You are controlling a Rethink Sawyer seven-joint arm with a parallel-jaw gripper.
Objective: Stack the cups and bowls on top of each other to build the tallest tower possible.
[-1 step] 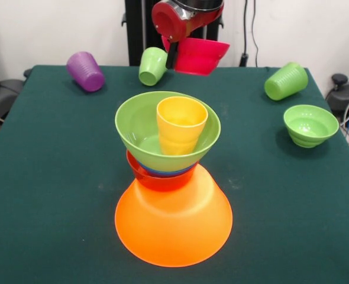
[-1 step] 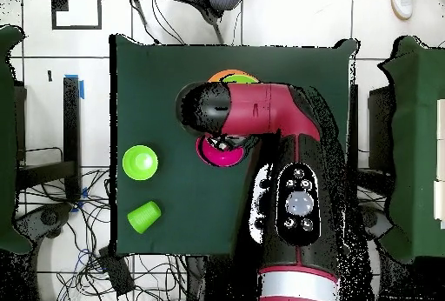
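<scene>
The tower stands mid-table: a huge orange bowl [image 1: 173, 228] upside down as base, then a red-orange bowl [image 1: 157, 178], a sliver of blue bowl [image 1: 162, 171] and a large light green bowl [image 1: 140, 127]. A yellow cup [image 1: 181, 123] stands upright inside the green bowl. My gripper [image 1: 173, 54] is behind the tower above the table, shut on the rim of a tilted pink bowl [image 1: 199, 56] [image 2: 222, 151]. In the overhead view the arm hides most of the tower; only bits of the orange and light green bowls peek out.
A purple cup [image 1: 86, 71] lies on its side at the back left. One light green cup [image 1: 152, 65] lies just left of the gripper, another [image 1: 286, 81] [image 2: 144, 216] at the back right. A small green bowl [image 1: 310, 124] [image 2: 140, 162] stands upright at the right.
</scene>
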